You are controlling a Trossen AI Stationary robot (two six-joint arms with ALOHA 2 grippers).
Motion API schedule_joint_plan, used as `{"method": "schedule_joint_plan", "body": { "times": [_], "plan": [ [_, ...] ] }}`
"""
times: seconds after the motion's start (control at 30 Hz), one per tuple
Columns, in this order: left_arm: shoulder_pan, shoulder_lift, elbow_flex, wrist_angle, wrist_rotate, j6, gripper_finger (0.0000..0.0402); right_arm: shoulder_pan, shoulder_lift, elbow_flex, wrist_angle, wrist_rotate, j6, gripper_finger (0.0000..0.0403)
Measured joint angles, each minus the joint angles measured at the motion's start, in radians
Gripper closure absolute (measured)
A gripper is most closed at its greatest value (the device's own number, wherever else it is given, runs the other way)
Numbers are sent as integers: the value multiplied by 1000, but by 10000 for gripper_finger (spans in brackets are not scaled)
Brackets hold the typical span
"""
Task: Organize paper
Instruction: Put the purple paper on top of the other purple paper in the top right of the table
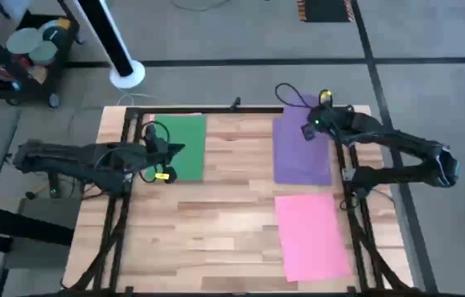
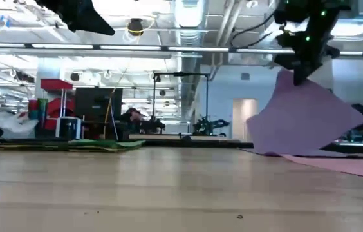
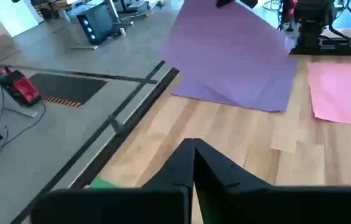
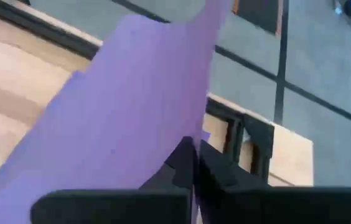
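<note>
purple sheet [image 1: 301,148] pinched at far edge by right gripper [image 1: 315,124], lifted; left gripper [image 1: 169,150] closed, empty.

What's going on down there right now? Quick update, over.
Right end effector shut on purple sheet, one corner lifted. Left end effector shut, empty, over green sheet. Pink sheet flat. Nothing blocking.

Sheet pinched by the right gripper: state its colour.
Purple sheet; clearest in the right wrist view.
</note>
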Motion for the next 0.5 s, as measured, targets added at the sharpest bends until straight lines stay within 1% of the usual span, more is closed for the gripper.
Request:
{"method": "schedule_joint_plan", "body": {
  "times": [0.1, 0.23, 0.4, 0.5],
  "plan": [
    [0, 0, 0, -1, 0, 0, 401, -6, -1, 0, 30, -14, -28, 403],
    [0, 0, 0, -2, 0, -2, 401, -26, -2, 1, 62, -94, -61, 403],
    [0, 0, 0, -5, 0, -2, 401, -43, -6, 1, 96, -142, -86, 403],
    [0, 0, 0, -8, 0, -2, 401, -42, -23, 4, 125, -201, -87, 403]
  ]
}}
